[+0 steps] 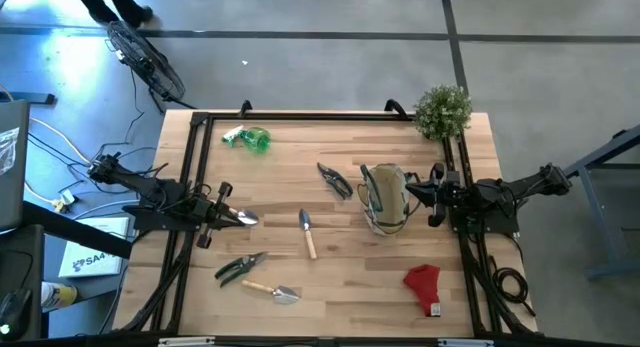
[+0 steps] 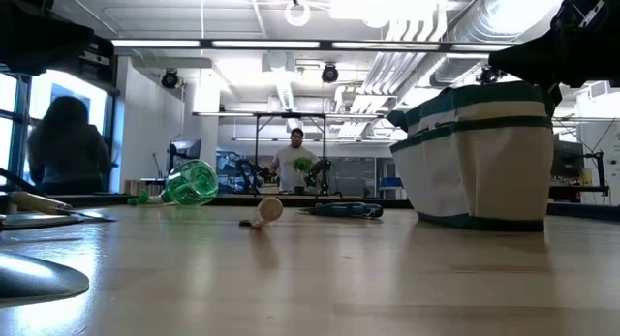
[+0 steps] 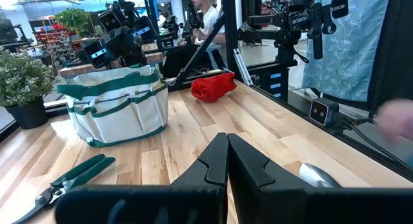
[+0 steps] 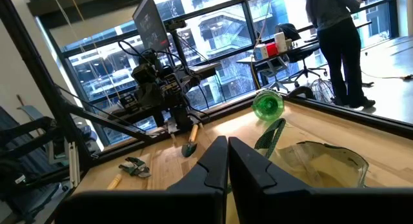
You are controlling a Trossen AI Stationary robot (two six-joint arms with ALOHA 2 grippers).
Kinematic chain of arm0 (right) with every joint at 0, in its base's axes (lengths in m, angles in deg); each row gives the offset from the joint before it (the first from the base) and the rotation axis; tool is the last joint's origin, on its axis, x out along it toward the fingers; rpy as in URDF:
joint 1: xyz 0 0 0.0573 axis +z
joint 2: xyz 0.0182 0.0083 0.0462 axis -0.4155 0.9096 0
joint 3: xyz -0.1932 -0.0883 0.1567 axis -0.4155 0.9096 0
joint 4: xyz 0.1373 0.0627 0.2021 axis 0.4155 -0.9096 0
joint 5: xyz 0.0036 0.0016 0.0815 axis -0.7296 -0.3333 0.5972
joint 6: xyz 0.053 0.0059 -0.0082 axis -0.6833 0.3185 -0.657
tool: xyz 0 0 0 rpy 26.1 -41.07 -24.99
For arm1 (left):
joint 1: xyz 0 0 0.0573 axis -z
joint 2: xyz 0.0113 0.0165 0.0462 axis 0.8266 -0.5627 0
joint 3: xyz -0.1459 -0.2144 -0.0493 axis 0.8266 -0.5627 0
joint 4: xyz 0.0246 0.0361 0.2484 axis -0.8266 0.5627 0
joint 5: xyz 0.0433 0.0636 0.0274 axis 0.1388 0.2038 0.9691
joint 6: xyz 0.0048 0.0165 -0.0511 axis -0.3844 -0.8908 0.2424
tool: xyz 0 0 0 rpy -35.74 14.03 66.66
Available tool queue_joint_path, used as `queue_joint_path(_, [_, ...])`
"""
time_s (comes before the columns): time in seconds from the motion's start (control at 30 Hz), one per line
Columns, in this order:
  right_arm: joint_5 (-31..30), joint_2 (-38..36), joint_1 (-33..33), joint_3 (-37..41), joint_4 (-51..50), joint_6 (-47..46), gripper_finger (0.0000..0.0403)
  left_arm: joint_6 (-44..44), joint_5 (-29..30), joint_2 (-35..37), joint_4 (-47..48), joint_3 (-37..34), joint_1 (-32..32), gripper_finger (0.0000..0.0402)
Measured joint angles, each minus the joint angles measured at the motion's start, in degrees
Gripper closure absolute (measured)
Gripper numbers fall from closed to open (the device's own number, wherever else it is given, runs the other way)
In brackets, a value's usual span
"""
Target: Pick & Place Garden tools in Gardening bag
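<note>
The gardening bag [image 1: 385, 197] stands upright right of the table's middle, open at the top [image 4: 322, 162]. My right gripper [image 1: 410, 192] is shut and level just above its right rim. On the wood lie a green spray bottle [image 1: 248, 138], dark shears [image 1: 335, 179], a wooden-handled trowel [image 1: 307, 233], green shears [image 1: 241, 268], a second trowel [image 1: 272, 290] and a red glove [image 1: 424, 284]. My left gripper [image 3: 227, 161] is shut and level at the table's left side. A silver trowel blade [image 1: 243, 219] lies on the table just beyond its tips.
A bushy potted plant [image 1: 442, 111] stands at the far right corner. Black frame rails [image 1: 190, 167] run along the table's edges. Bare wood shows between the tools and the bag. A person [image 2: 295, 157] stands in the room beyond.
</note>
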Motion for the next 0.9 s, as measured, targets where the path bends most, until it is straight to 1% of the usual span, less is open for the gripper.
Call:
queue_joint_path(0.5, [0.00,-0.01,0.00,0.01,0.01,0.02,0.0399,-0.37,0.05,0.00,-0.02,0.00,0.00,0.0402])
queue_joint_path(0.57, [0.00,-0.02,0.02,0.00,0.02,0.00,0.0399,-3.34,1.62,-0.02,-0.32,0.00,0.00,0.0402])
queue_joint_path(0.63, [0.00,-0.01,0.00,0.02,0.01,0.01,0.0399,-4.13,2.77,-0.02,-0.38,0.00,0.00,0.0402])
queue_joint_path(0.7, [0.00,-0.01,0.00,0.02,0.00,0.00,0.0399,-3.22,2.90,-0.02,-0.45,0.00,-0.02,0.0402])
queue_joint_path(0.83, [0.00,-0.02,0.02,0.00,0.02,0.00,0.0399,2.03,2.93,-0.01,-1.78,0.00,-0.02,0.0401])
queue_joint_path(0.9, [0.00,-0.01,0.01,0.00,0.01,0.00,0.0399,2.54,2.51,0.00,-1.79,0.00,-0.02,0.0402])
